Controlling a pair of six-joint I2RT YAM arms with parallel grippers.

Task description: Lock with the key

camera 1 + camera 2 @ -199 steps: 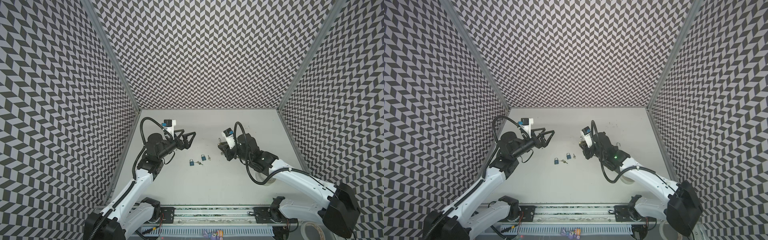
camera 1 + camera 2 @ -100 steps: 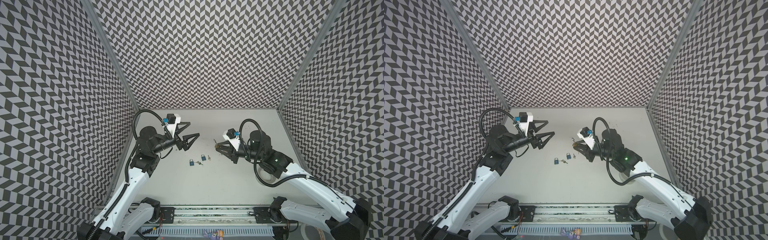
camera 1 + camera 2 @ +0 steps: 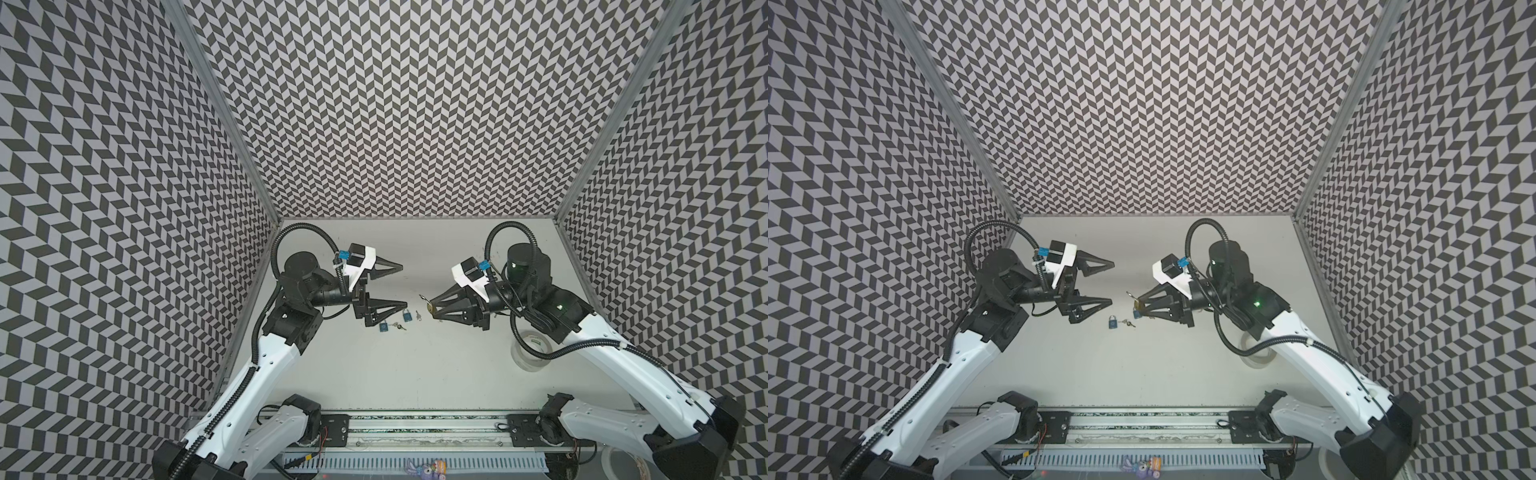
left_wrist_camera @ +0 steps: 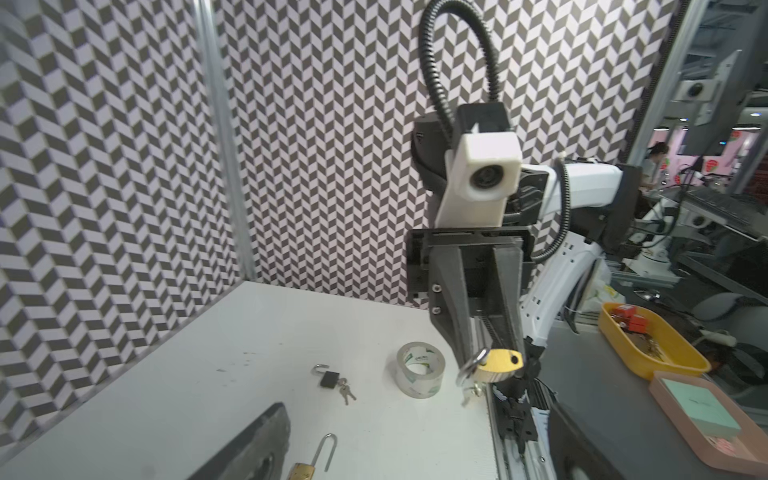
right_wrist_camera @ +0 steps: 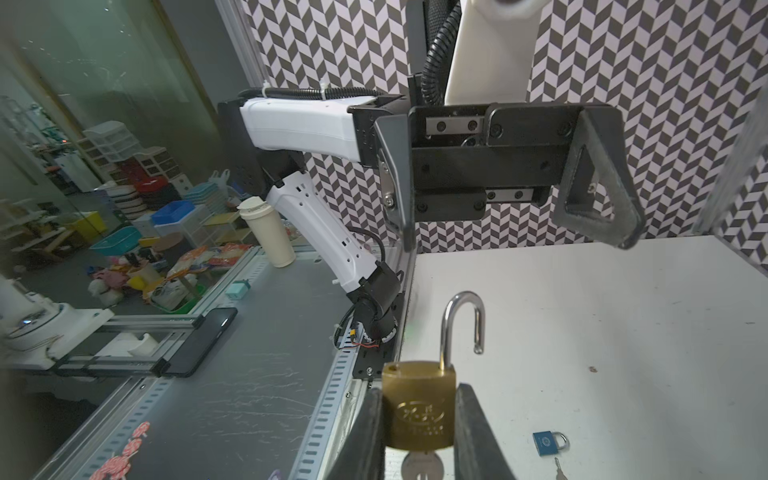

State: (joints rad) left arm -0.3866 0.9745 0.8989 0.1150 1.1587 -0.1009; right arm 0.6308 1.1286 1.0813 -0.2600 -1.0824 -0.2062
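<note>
My right gripper (image 3: 430, 308) (image 5: 419, 419) is shut on a brass padlock (image 5: 417, 405) (image 3: 429, 309) and holds it above the table. Its steel shackle (image 5: 461, 324) stands open. A silver key (image 5: 419, 465) sticks out of the padlock's underside, between my fingers (image 5: 473, 432). In both top views my left gripper (image 3: 402, 286) (image 3: 1112, 281) is open and empty. It faces the padlock (image 3: 1137, 308) across a short gap. In the left wrist view the held padlock (image 4: 498, 363) hangs at the tip of the right gripper.
Two small blue padlocks (image 3: 384, 327) (image 3: 407, 316) with loose keys (image 3: 401, 327) lie on the table below the grippers. Another brass padlock (image 4: 303, 471) with a long open shackle lies under my right gripper. A roll of clear tape (image 3: 530, 351) (image 4: 419, 370) sits under the right arm.
Both wrists have swung level and now point at each other. The right gripper has carried the brass padlock up toward the middle. The left gripper has stayed open.
</note>
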